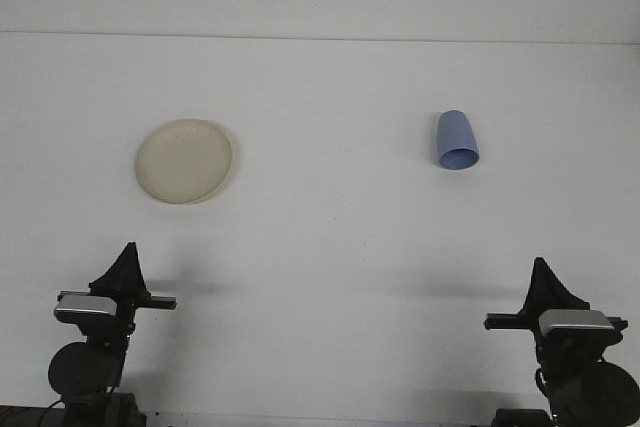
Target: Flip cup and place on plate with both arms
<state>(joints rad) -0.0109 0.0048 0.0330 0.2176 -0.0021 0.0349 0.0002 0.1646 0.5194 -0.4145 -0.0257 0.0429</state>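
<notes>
A blue cup (456, 141) lies on its side on the white table, right of centre, its open mouth toward me. A round cream plate (185, 160) sits flat at the left, with nothing on it. My left gripper (127, 258) rests low at the front left, fingers together in a point, well short of the plate. My right gripper (543, 274) stands at the front right, fingers also together, far in front of the cup and a little to its right. Neither gripper holds anything.
The white table (330, 237) stretches back to a pale wall, its far edge a line across the top of the view. The two arm bases stand at the bottom corners.
</notes>
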